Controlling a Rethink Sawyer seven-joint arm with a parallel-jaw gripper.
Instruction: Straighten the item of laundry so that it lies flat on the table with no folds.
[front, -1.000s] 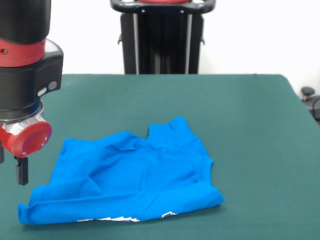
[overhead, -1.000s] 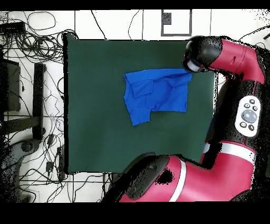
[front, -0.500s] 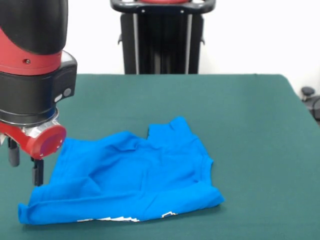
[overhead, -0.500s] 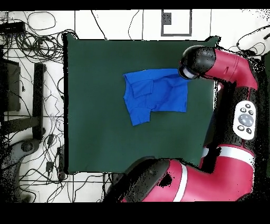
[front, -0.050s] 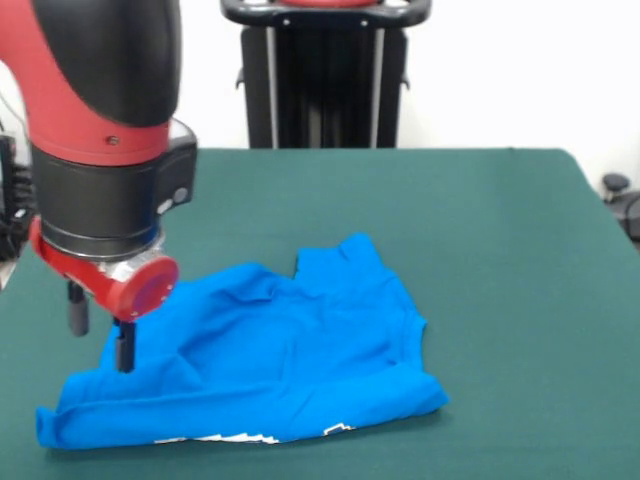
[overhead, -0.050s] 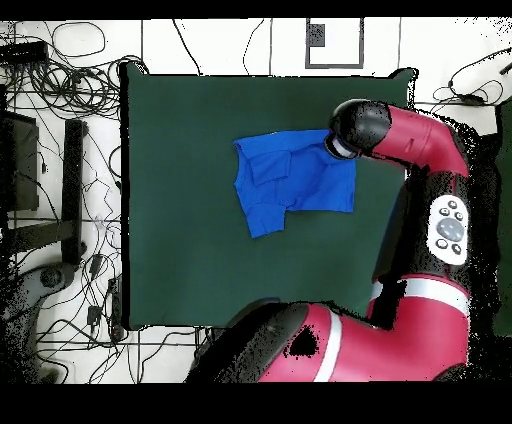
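The blue T-shirt (front, -0.050s: 270, 350) is seen crumpled on the green table (front, -0.050s: 500, 250). The gripper (front, -0.050s: 100, 335) is held over its left edge with jaws spread, one finger (front, -0.050s: 125, 347) above the cloth and the other beside it.

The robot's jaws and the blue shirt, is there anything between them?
No. In the front view the gripper hangs open right at the edge of the T-shirt, one jaw over the cloth, with nothing between.

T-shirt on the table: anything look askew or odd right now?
Yes. The blue T-shirt is rumpled and folded over itself on the green table, with its printed graphic peeking out under the near edge. The open gripper hovers at its corner.
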